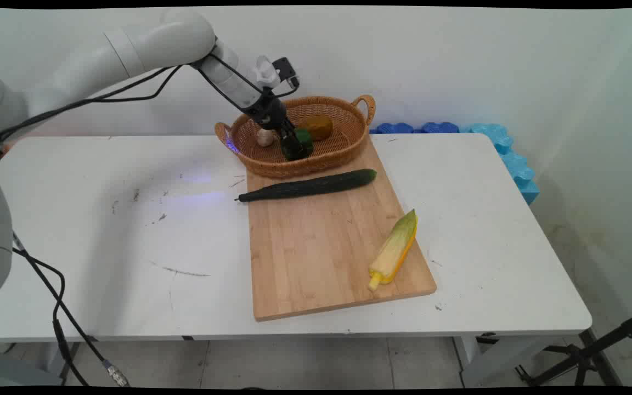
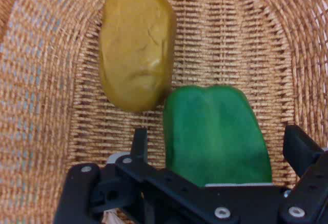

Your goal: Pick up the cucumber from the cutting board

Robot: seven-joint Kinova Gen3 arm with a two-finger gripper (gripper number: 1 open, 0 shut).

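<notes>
Corn: we see the corn (image 1: 393, 253) nearest us, lying on the board's right edge.
Board: the cutting board (image 1: 316, 252) runs back to the basket.
Cucumber: the cucumber (image 1: 308, 186) lies across the board's far end.
Basket: the basket (image 1: 343, 147) holds a garlic bulb, potato (image 2: 137, 44) and green pepper (image 2: 215, 131).
Gripper: the gripper (image 2: 218, 157) reaches into the basket, fingers spread around the pepper, which touches the potato.

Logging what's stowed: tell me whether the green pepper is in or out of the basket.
In: the green pepper lies on the wicker basket floor beside the potato.
</notes>
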